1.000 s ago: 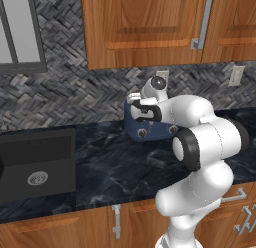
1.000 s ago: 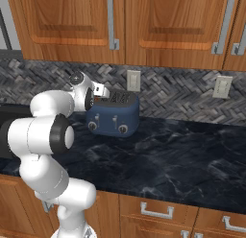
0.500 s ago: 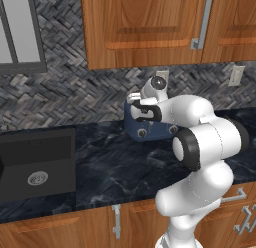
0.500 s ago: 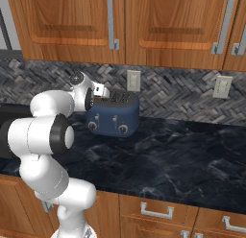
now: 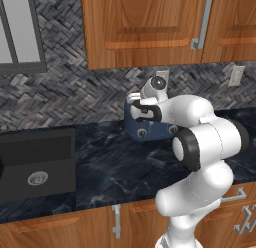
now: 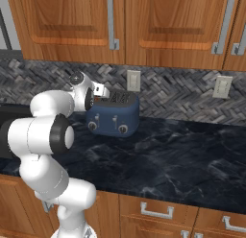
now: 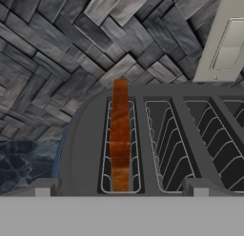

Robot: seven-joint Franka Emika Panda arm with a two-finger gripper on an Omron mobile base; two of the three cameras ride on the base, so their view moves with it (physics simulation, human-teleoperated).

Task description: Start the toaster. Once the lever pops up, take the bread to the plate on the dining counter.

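The dark blue toaster (image 5: 150, 128) (image 6: 114, 116) stands on the black kitchen worktop against the herringbone backsplash. My gripper (image 5: 135, 99) (image 6: 100, 92) (image 7: 120, 188) hovers just above the toaster's left end, open, its tips spread wide either side of a slot. In the hand view the bread (image 7: 120, 135) stands edge-on in the left slot of the toaster (image 7: 86, 149), its brown top poking a little above the wire guides. The other slots beside it hold nothing. The plate and the dining counter are out of view.
A black sink (image 5: 37, 162) is sunk into the worktop at the left. Wall outlets (image 6: 133, 80) (image 6: 221, 87) sit on the backsplash behind the toaster. Wooden cabinets (image 5: 145, 27) hang low overhead. Bare worktop (image 6: 182, 150) stretches to the right.
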